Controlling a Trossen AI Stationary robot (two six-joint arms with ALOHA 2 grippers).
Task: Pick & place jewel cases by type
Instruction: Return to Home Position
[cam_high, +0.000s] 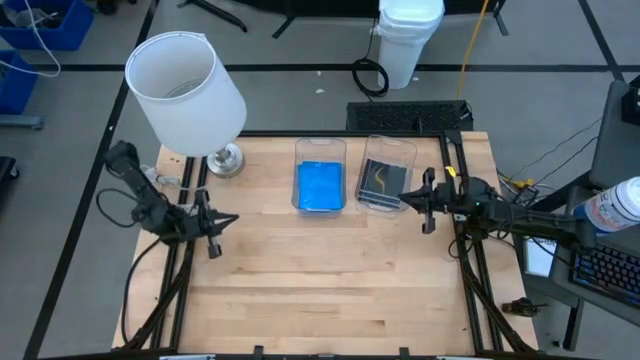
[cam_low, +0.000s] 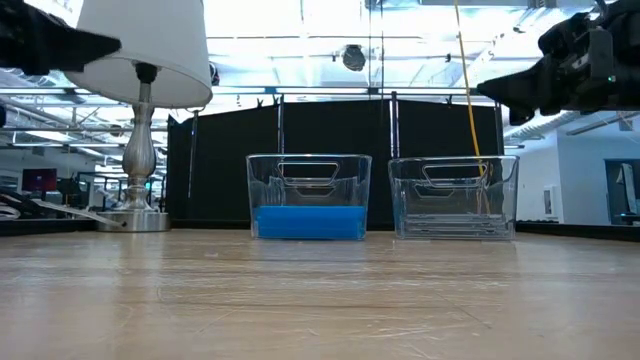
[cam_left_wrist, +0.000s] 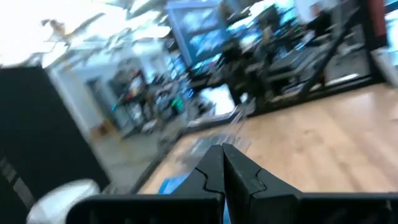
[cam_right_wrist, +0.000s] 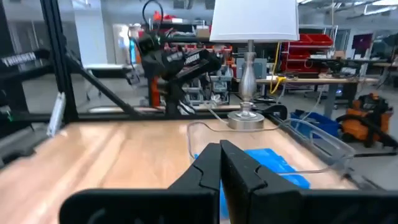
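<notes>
Bright blue jewel cases (cam_high: 320, 186) lie stacked in the left clear bin (cam_high: 320, 148); the low view shows that stack (cam_low: 307, 222) on the bin's floor. Grey and clear jewel cases with dark inserts (cam_high: 383, 181) lie flat in the right clear bin (cam_high: 391, 143). My left gripper (cam_high: 232, 219) hangs shut above the table's left side and points toward the middle, with nothing in it (cam_left_wrist: 222, 155). My right gripper (cam_high: 404, 198) hangs shut just to the right of the right bin, pointing toward the table's left, with nothing in it (cam_right_wrist: 219, 152).
A table lamp with a white shade (cam_high: 186, 88) and a silver base (cam_high: 226, 160) stands at the far left corner. The two bins stand side by side at the far middle. Bare wood (cam_high: 320, 280) covers the near half of the table.
</notes>
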